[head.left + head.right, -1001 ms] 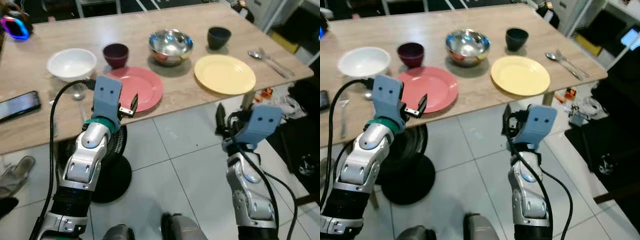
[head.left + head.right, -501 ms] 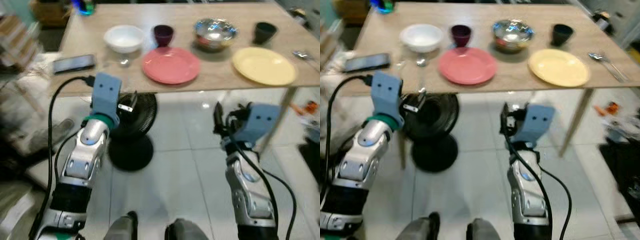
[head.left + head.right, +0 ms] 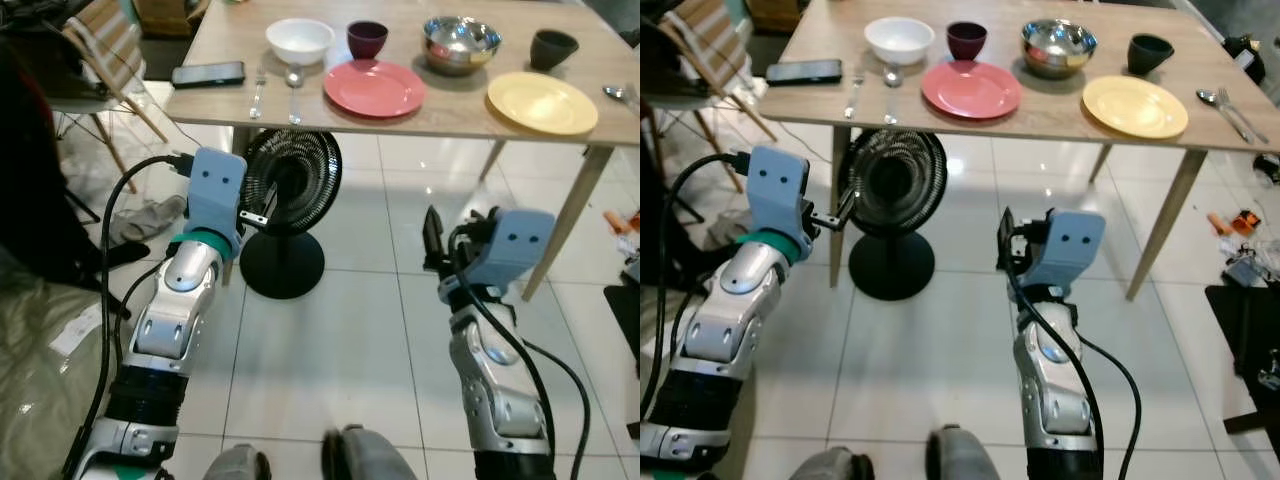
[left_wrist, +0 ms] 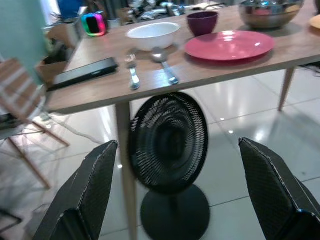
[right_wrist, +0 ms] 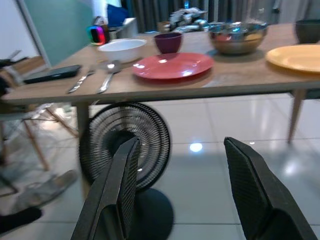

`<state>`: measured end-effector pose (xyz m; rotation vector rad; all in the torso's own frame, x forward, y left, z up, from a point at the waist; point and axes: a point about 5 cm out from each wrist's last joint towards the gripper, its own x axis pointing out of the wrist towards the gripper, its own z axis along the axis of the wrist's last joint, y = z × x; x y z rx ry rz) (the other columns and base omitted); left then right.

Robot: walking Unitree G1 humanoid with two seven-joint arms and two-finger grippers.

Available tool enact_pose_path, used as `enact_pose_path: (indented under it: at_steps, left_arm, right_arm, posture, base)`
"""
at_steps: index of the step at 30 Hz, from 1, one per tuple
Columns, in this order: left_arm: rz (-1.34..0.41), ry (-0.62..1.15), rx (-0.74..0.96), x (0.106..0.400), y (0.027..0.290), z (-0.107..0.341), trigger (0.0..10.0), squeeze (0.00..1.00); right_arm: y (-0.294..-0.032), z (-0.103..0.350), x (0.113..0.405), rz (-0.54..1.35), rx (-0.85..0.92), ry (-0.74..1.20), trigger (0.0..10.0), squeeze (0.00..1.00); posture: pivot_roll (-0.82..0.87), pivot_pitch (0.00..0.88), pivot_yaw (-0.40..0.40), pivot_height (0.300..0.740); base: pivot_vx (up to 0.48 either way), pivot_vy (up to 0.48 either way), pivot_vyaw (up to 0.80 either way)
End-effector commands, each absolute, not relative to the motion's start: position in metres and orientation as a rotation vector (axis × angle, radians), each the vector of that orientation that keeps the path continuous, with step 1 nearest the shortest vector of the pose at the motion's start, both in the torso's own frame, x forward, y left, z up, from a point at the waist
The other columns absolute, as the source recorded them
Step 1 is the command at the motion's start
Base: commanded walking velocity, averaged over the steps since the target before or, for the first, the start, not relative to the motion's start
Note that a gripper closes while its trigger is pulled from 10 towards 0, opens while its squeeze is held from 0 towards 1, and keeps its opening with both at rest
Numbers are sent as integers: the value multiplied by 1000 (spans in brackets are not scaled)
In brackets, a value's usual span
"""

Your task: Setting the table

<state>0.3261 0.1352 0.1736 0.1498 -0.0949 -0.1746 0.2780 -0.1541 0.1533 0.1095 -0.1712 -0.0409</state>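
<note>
In front of the table: we stand back on the tiled floor (image 3: pixel 340 300), with the wooden table (image 3: pixel 440 112) ahead of us and both arms raised short of it.
Left hand (image 4: pixel 175 200): our two black fingers (image 4: pixel 90 190) are spread wide apart and hold nothing; through the gap we see the black fan (image 4: pixel 170 142) standing on the floor under the table edge.
Right hand (image 5: pixel 182 192): our fingers (image 5: pixel 250 185) are likewise spread wide, empty and touching nothing, pointed at the table from well back.
Red plate (image 3: pixel 375 87): it lies flat near the table's front edge, between the cutlery and the yellow plate.
Yellow plate (image 3: pixel 542 101): it lies flat toward the right end of the table, near the front edge.
White bowl (image 3: pixel 300 39): it sits behind the cutlery, to the left of the dark purple cup (image 3: pixel 367 38).
Purple cup: it stands just behind the red plate.
Steel bowl (image 3: pixel 461 43): it sits behind the two plates, roughly between them.
Black cup (image 3: pixel 553 46): it stands behind the yellow plate.
Fork (image 3: pixel 257 92) and spoon (image 3: pixel 293 88): they lie side by side on the table, left of the red plate.
More cutlery (image 3: pixel 1225 108): a spoon and fork lie at the far right end, beside the yellow plate.
Phone (image 3: pixel 208 73): it lies flat at the table's left end.
</note>
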Motion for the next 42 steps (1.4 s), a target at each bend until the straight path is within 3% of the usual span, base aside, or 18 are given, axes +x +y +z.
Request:
enact_pose_path:
  at_steps: [1,19,38,42]
  left_arm:
    - [-179,-82,144,327,133,170,10000,0]
    - [-115,-117,152,329,137,175,10000,0]
    - [-65,-126,162,331,144,178,10000,0]
    - [-72,-129,162,332,142,178,10000,0]
  right_arm:
    - [-156,151,277,-47,111,-163,10000,0]
    - [-157,150,277,-51,112,-163,10000,0]
    - [-163,152,281,-85,109,-173,10000,0]
    - [-177,154,281,-174,80,-187,10000,0]
  posture:
    - [-48,0,52,740]
    - [-45,0,54,740]
    - [-30,0,54,740]
    - [-32,0,58,740]
  base:
    - [0,0,0]
    - [0,0,0]
    - [425,0,0]
    - [480,0,0]
